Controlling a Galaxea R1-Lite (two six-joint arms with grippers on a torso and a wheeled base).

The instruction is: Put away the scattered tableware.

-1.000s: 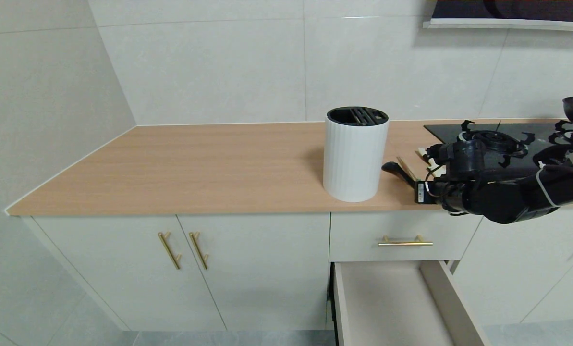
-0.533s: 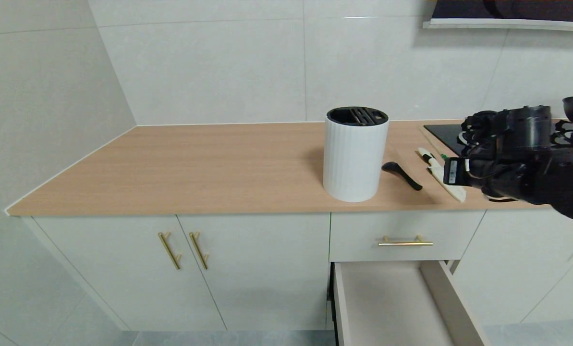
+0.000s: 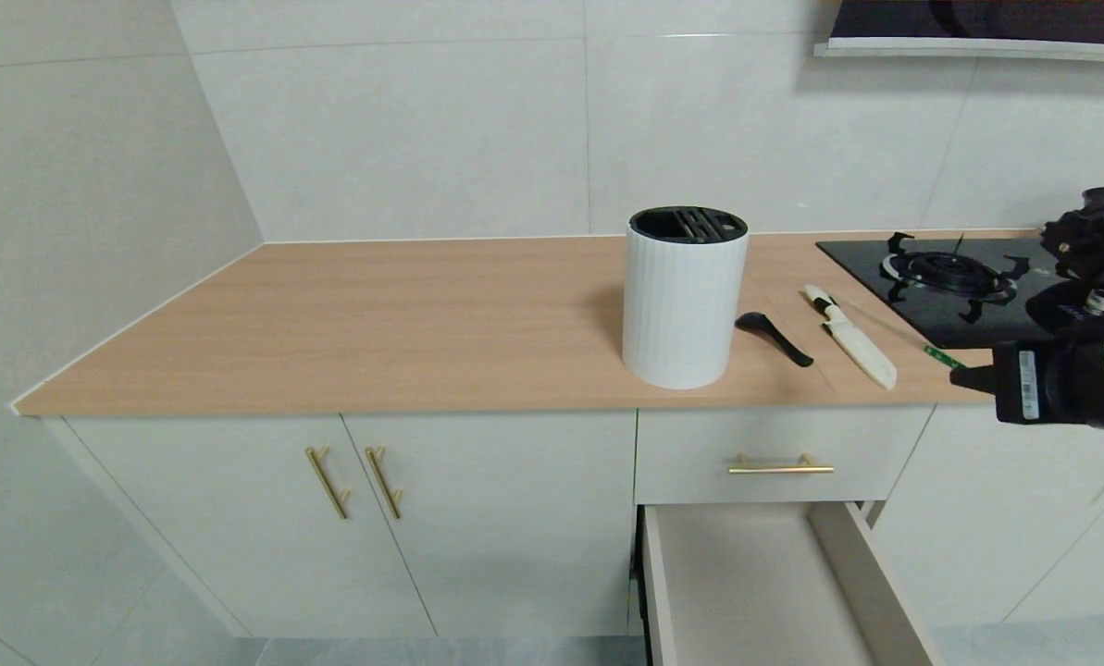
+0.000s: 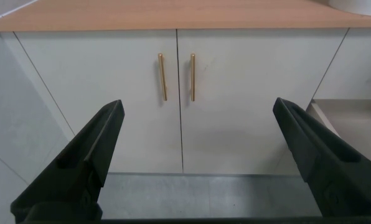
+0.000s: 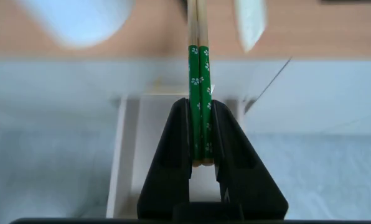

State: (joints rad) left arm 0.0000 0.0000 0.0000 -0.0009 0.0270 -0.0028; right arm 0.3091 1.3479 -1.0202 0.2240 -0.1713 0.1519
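Observation:
My right gripper (image 3: 973, 377) hangs off the counter's front edge at the right, shut on a pair of wooden chopsticks (image 3: 894, 331) with green patterned ends. The sticks slant back over the counter. In the right wrist view the chopsticks (image 5: 198, 68) stand pinched between the jaws of the right gripper (image 5: 198, 112). A white-bladed knife (image 3: 852, 345) and a black spoon (image 3: 772, 335) lie on the counter beside a white ribbed utensil holder (image 3: 684, 296). My left gripper (image 4: 198, 155) is open and empty, low in front of the cabinet doors.
An open drawer (image 3: 746, 573) juts out below the counter, under the knife and spoon; it also lies beneath the chopsticks as a pale drawer (image 5: 160, 155). A black gas hob (image 3: 940, 277) sits at the back right. Cabinet doors with gold handles (image 4: 176, 78) face the left gripper.
My right gripper rose from the counter beside the spoon and swung right and back toward me with the chopsticks in it. The knife and spoon now lie uncovered.

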